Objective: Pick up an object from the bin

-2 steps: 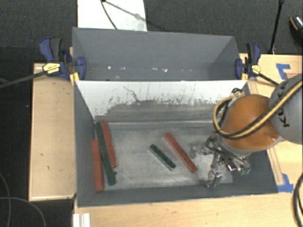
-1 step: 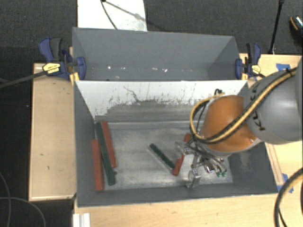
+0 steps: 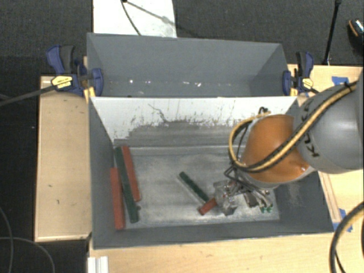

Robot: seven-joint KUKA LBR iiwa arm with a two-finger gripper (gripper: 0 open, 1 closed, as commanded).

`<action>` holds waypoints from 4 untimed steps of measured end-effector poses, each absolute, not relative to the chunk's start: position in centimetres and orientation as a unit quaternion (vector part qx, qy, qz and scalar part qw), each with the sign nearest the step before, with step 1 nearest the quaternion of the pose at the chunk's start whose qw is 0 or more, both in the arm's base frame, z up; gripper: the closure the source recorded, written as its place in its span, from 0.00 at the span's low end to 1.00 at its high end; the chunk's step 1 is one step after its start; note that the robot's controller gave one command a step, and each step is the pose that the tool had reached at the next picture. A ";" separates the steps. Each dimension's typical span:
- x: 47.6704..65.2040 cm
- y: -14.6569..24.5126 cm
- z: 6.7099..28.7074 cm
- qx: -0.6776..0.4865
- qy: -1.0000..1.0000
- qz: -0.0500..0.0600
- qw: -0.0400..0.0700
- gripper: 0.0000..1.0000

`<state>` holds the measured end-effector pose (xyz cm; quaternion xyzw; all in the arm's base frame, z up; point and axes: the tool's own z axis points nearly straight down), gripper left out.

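gripper (image 3: 228, 202) is seen low in the lower centre-right of the bin (image 3: 165, 175), at the end of a short red stick (image 3: 206, 208). open or closed cannot be told. stick judged not lifted yet; grasp and lift remain.

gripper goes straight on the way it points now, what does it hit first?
Probably the short red-brown stick just beside the gripper, by the dark green stick's end; failing that, the bin floor. Its height above them is unclear.

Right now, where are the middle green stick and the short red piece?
Middle green stick (image 3: 194, 186): camera view, halfway along its length.
Short red piece (image 3: 207, 207): camera view, on its middle.
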<state>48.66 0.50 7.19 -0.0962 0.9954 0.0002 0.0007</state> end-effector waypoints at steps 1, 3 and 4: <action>48.7 0.5 7.1 -0.095 0.995 0.000 0.000 0.00; 57.4 1.0 19.5 -0.078 0.997 0.000 0.008 1.00; 55.5 1.8 31.1 -0.081 0.997 0.000 0.007 1.00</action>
